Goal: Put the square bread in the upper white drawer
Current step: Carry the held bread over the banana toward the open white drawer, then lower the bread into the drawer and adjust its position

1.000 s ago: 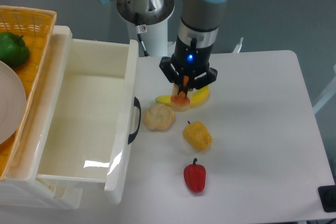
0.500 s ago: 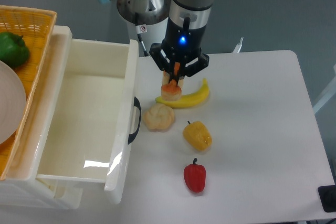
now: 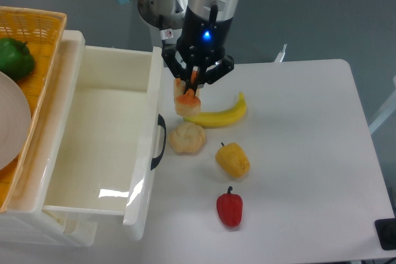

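A white table (image 3: 297, 153) stands against a grey-blue wall, with the arm's base at about twelve o'clock. The upper white drawer (image 3: 93, 146) is pulled wide open at nine o'clock, its tray bare and its black handle facing the food, so it looks ready to take something dropped in from above. The gripper (image 3: 187, 94) points down at a slant with its fingers pinched on the square bread (image 3: 186, 104), which hangs directly under the claw, clear of the table, just beside the drawer's front panel and not yet over the tray. Below it, at five o'clock, lies a banana (image 3: 218, 114); a round bun (image 3: 187, 138), a yellow pepper (image 3: 232, 159) and a red pepper (image 3: 229, 208) sit towards six o'clock, well out of the way.
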Motion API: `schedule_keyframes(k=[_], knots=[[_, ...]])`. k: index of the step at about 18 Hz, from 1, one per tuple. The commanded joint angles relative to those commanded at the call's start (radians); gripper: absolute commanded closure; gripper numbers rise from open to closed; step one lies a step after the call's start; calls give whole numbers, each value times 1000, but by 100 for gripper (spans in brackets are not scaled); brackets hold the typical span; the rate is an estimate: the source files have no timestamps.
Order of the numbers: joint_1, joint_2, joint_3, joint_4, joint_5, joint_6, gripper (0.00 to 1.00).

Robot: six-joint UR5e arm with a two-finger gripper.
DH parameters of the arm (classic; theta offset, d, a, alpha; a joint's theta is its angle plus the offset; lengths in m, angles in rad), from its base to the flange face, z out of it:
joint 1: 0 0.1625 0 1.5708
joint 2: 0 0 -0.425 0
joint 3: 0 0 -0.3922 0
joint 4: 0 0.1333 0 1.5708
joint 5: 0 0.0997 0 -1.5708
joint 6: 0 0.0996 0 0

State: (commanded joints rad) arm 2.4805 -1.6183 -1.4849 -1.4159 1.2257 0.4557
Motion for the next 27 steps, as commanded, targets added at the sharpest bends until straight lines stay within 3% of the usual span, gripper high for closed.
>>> schedule_keyframes(k=[10,16,20,27], knots=[[-101,-11,3,5,-2,-83,99],[-144,-29,3,41,-28,-114,95],[-167,-40,5,48,-28,-120,82],[-181,-41,3,48,-26,-118,71]])
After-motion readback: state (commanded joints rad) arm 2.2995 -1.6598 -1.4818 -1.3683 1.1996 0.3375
